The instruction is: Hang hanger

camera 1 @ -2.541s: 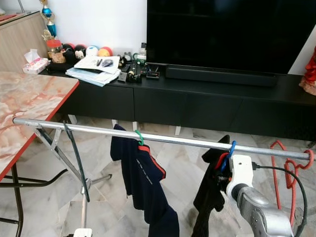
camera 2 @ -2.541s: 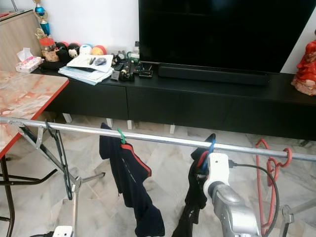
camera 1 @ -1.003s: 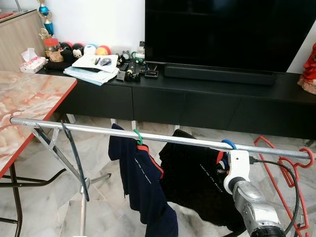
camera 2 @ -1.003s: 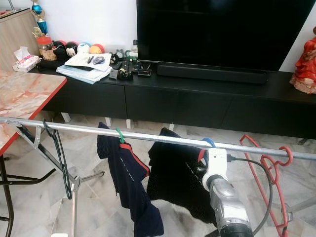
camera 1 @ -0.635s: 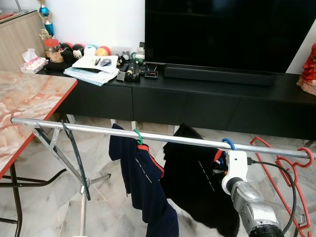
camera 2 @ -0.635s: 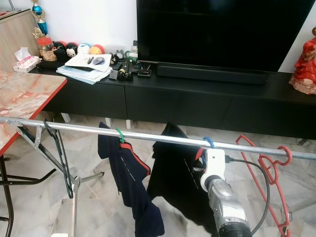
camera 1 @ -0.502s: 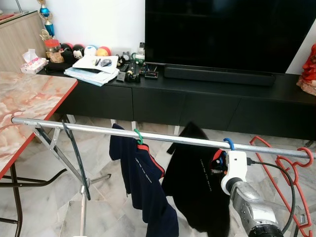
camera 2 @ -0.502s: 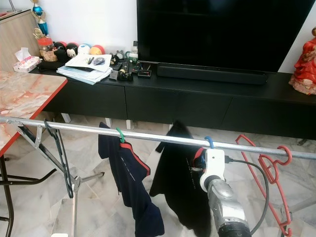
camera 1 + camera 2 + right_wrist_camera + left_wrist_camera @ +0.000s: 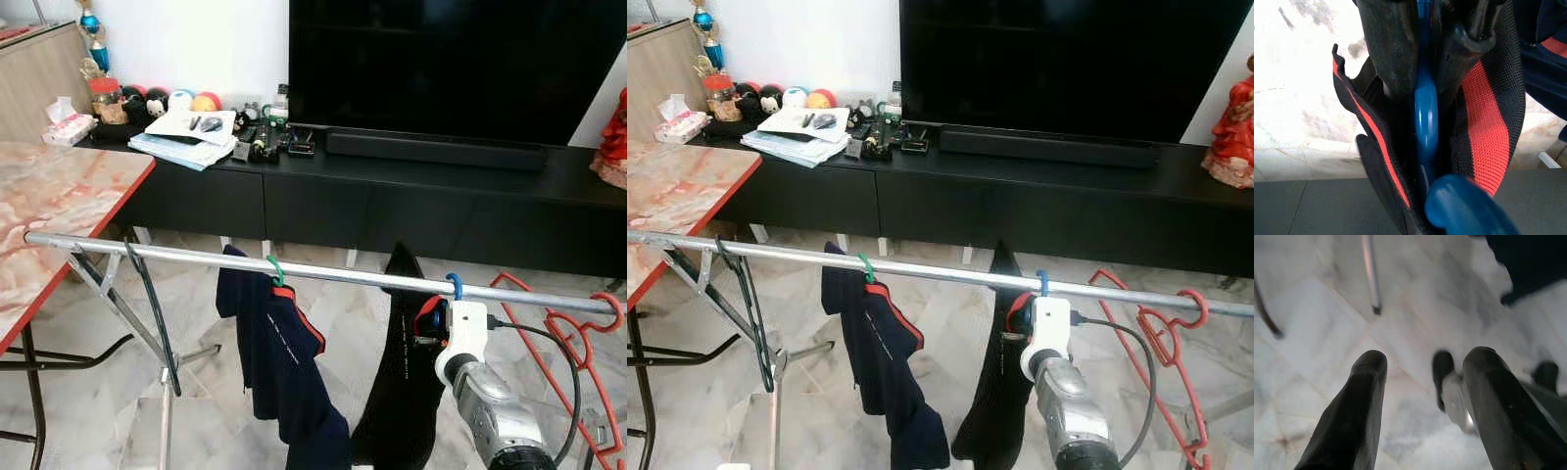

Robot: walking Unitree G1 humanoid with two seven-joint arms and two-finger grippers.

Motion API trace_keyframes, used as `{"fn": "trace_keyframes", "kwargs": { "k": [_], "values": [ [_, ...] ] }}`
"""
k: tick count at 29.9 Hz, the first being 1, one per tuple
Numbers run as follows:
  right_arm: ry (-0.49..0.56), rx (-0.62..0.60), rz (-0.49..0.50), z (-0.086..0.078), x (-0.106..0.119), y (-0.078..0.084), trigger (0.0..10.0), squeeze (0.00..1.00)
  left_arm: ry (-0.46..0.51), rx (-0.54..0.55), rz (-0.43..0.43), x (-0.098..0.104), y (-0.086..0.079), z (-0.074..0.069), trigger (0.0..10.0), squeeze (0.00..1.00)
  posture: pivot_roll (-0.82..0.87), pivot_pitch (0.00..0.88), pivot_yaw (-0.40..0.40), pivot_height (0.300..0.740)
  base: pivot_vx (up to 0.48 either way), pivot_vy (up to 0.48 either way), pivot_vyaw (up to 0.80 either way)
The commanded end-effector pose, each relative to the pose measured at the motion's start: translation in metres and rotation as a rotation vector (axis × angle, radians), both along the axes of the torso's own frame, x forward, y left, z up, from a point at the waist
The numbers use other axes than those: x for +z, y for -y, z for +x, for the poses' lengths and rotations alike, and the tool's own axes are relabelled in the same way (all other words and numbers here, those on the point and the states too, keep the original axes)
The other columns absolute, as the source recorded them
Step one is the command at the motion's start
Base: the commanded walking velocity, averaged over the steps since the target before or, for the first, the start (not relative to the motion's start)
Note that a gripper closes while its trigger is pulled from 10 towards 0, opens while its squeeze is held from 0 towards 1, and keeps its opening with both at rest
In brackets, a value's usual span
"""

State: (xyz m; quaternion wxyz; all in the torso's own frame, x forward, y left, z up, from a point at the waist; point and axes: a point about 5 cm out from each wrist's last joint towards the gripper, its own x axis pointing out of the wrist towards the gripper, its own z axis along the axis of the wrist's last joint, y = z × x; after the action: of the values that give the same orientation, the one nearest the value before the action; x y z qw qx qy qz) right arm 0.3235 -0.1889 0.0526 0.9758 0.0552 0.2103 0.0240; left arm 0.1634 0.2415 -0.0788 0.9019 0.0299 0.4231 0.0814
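right pincer (image 9: 1422,73) clamped on blue hanger (image 9: 1426,127), hook over rail (image 9: 245,260). i'd settle the hook fully, then release slowly. left pincer (image 9: 1422,382) apart, idle.

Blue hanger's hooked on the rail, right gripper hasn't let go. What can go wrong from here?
1. The right gripper is shut on the blue hanger with collar fabric of the black shirt beside its fingers; pulling back might snag the cloth and drag the hook off the rail.
2. The shirt hangs edge-on to the head camera and may swing on release.
3. The red hanger hangs nearby on the rail; a wide retreat might knock it.
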Motion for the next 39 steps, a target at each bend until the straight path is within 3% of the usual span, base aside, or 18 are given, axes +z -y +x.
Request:
{"fn": "trace_keyframes", "kwargs": {
  "k": [1, 7, 14, 22, 28, 31, 32, 33, 34, 39],
  "values": [
    [-0.010, -0.015, 0.014, -0.003, -0.005, 0.002, 0.0, 0.00, 0.047, 0.023, 0.025, 0.005, -0.004, 0.007, 10.0, 0.00, 0.02, 0.039, -0.027, 0.740, 0.000, 0.000, 0.00],
    [0.030, -0.021, 0.016, -0.005, -0.004, 0.002, 0.0, 0.00, 0.094, 0.009, 0.047, 0.012, -0.008, 0.016, 10.0, 0.00, 0.02, 0.040, -0.030, 0.740, 0.000, 0.000, 0.00],
    [0.199, -0.106, 0.017, -0.015, 0.010, 0.009, 0.0, 0.00, 0.047, -0.004, 0.042, 0.004, -0.009, -0.001, 10.0, 0.00, 0.02, 0.030, -0.029, 0.740, 0.000, 0.000, 0.00],
    [0.333, -0.151, 0.038, -0.033, 0.025, 0.005, 0.0, 0.00, 0.050, -0.029, 0.014, -0.001, 0.007, -0.005, 10.0, 0.00, 0.00, 0.019, -0.026, 0.740, 0.000, 0.000, 0.00],
    [0.281, -0.104, -0.001, -0.055, 0.017, 0.003, 0.0, 0.00, 0.069, -0.056, -0.005, 0.001, 0.013, 0.003, 10.0, 0.00, -0.01, 0.012, -0.025, 0.740, 0.000, 0.000, 0.00],
    [0.134, -0.095, -0.059, -0.074, -0.006, 0.006, 0.0, 0.00, 0.077, -0.068, -0.008, 0.002, 0.015, 0.006, 10.0, 0.00, -0.02, 0.002, -0.022, 0.740, 0.000, 0.000, 0.00],
    [0.109, -0.112, -0.101, -0.078, -0.011, 0.010, 0.8, 0.00, 0.076, -0.072, -0.007, 0.003, 0.015, 0.007, 10.0, 0.00, -0.02, 0.000, -0.022, 0.740, 0.000, 0.000, 0.00],
    [0.101, -0.119, -0.080, -0.079, -0.012, 0.010, 7.1, 0.00, 0.078, -0.072, -0.007, 0.003, 0.015, 0.007, 10.0, 0.00, -0.02, 0.000, -0.021, 0.740, 0.000, 0.000, 0.00],
    [0.097, -0.115, -0.066, -0.080, -0.013, 0.010, 10.0, 0.00, 0.080, -0.071, -0.006, 0.003, 0.014, 0.008, 10.0, 0.00, -0.02, 0.000, -0.021, 0.740, 0.000, 0.000, 0.00],
    [0.122, -0.085, -0.043, -0.078, -0.007, 0.005, 10.0, 0.00, 0.085, -0.064, 0.016, 0.005, 0.008, 0.007, 10.0, 0.00, -0.02, 0.000, -0.022, 0.740, 0.000, 0.000, 0.00]
  ]
}}
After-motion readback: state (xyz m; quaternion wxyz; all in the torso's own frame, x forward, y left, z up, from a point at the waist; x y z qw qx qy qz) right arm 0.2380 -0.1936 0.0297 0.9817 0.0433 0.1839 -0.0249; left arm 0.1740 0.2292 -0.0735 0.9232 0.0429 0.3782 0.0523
